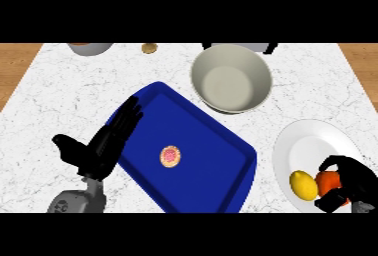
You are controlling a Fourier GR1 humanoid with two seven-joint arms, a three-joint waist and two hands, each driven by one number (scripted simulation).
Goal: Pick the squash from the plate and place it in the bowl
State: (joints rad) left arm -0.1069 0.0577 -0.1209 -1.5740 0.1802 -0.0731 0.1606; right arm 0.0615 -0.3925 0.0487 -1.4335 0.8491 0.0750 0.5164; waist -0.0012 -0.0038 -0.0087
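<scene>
Gripping: right hand (353,181) at the lower right, fingers and thumb curled round an orange squash (329,181), much of it hidden by the hand.
Squash place: on the white plate (310,137), toward its lower right part, not lifted clear as far as can be told.
Lemon: yellow lemon (303,184) on the same plate, just left of the squash, touching it or nearly so; cannot tell which.
Bowl: pale grey-green bowl (231,77) near the far edge of the counter (59,100), up and left of the plate, apart from it.
Tray: blue tray (207,145) set at a slant between the two hands, a small round pink-topped item (170,156) lying near its middle.
Left hand: left hand (100,145) at the left, fingers straight and close together, thumb spread to the side, fingertips over the tray's left rim, holding nothing.
Far edge: part of a grey vessel (90,48) and a small tan round thing (149,48), both cut off by the top of the view.
</scene>
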